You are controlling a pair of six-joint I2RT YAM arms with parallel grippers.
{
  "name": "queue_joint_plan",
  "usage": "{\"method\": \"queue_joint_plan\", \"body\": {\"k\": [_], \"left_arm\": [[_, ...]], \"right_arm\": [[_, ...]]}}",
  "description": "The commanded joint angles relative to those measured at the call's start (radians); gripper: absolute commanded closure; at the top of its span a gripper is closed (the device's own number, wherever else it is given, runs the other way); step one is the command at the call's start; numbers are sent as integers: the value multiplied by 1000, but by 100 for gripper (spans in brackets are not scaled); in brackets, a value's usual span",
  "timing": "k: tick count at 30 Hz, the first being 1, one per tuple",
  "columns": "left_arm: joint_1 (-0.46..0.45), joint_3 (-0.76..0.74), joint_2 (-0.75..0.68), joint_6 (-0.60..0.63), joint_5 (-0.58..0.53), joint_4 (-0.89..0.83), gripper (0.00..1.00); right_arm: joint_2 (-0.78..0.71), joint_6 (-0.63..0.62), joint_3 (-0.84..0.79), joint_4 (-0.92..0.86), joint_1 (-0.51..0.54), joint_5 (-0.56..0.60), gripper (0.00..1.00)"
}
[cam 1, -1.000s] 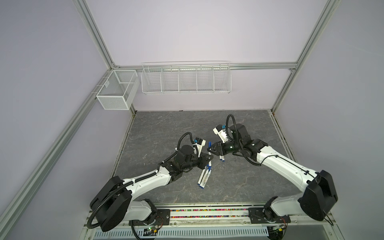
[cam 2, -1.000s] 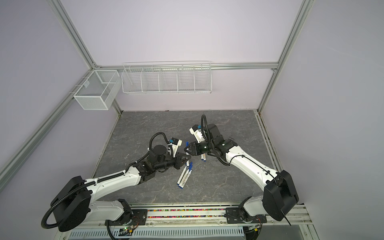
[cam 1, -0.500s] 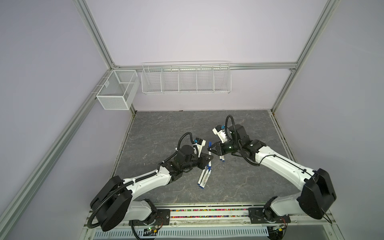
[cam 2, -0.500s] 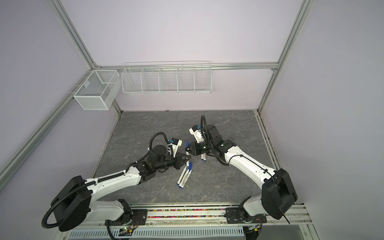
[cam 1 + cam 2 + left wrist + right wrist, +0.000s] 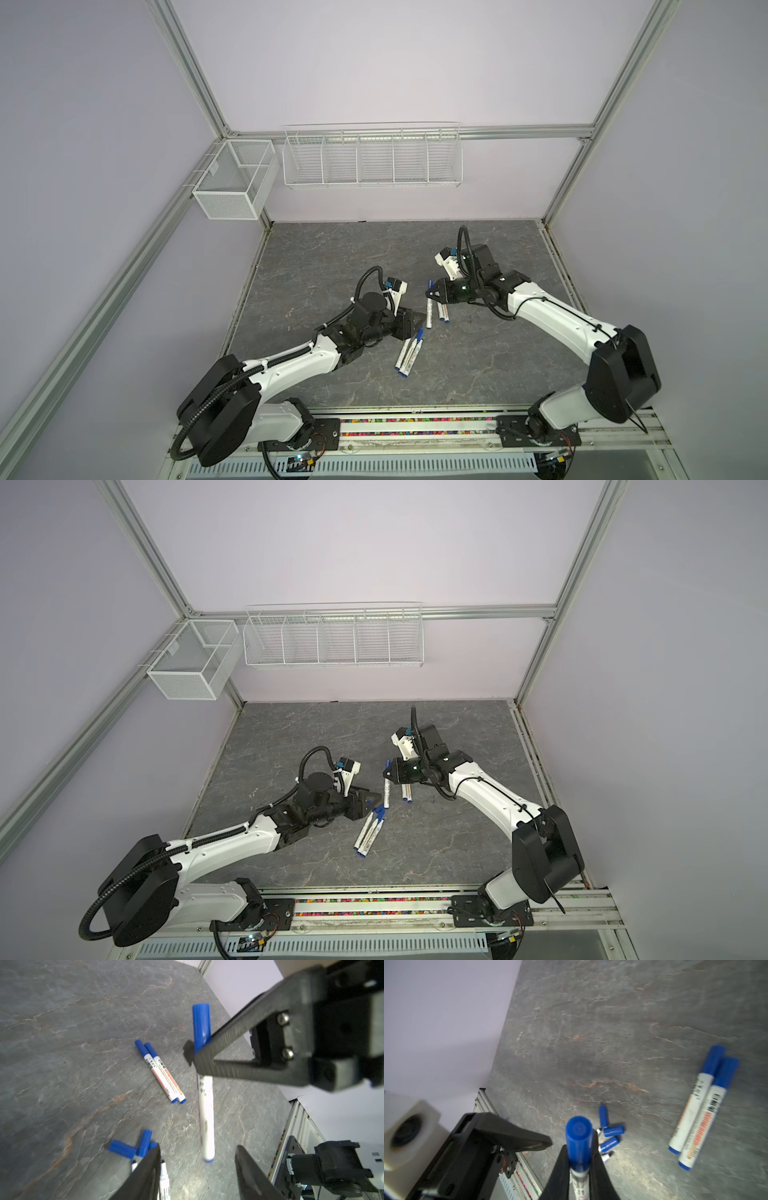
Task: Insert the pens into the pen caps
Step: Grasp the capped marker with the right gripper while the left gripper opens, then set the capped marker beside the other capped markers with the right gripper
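Over the last second both arms had kept nearly the same places over the middle of the worktop point(image 5: 332, 257). The change was in the jaws. The left gripper point(image 5: 197, 1148), earlier closed at the lower end of the pen, had let go. Its two fingers point(image 5: 145, 1174) now stood well apart, on either side of the pen's blurred plug end and not touching it. The right gripper point(image 5: 579, 1147), wider before, had closed and was clamped on the capped pen point(image 5: 205, 1115) where the white barrel met its blue cap point(image 5: 201, 1022).

In both top views the capped pen point(image 5: 429, 311) point(image 5: 386, 791) hung from the right gripper's tips. The cap stood above them and the barrel ran down toward the left gripper's open jaws. Whether the plug end touched the worktop could not be told.

A capped pair point(image 5: 162, 1072) lay side by side and touching on the worktop. In the top views it was just beside the held pen, on the right arm's side of it. Near the left gripper's fingers lay three loose caps point(image 5: 613, 1130), close together. The uncapped pens point(image 5: 405, 353) lay beside them, their dark tips toward the caps and their plug ends pointing toward the front rail. In the left wrist view one finger partly hid these pens and one of the caps.
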Motion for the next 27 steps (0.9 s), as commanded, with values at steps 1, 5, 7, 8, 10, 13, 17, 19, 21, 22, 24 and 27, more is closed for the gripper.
{"method": "queue_joint_plan", "body": {"k": [1,5,7,8,10,13,17,19,21,22,24,27], "left_arm": [[-4,-38,-48,17,-67,-90,43],[-4,-61,-64,10,-155,-172,43],[-4,-59,-59,18,-164,-209,43],[-6,-58,-55,15,-170,-225,43],[-5,-57,-46,11,-184,-245,44],[-6,-53,-35,8,-191,-265,45],[-5,-48,-18,13,-180,-267,45],[-5,-44,-9,18,-176,-272,45],[-7,-40,-3,24,-172,-278,45],[-7,-38,-1,26,-170,-281,45],[-8,-36,2,31,-163,-285,45],[-8,-30,11,39,-151,-294,45]], "right_arm": [[62,-34,47,-159,-50,84,91],[154,-102,115,-268,-78,208,91],[197,-121,145,-294,-91,235,90],[221,-130,163,-307,-96,254,90],[266,-149,197,-333,-99,304,90],[337,-176,247,-353,-101,373,90],[430,-176,301,-343,-113,381,90],[470,-170,325,-335,-118,363,90],[504,-159,347,-329,-121,337,90],[521,-153,356,-324,-125,321,90],[545,-140,370,-314,-128,293,89],[561,-120,377,-299,-133,268,86]]}}
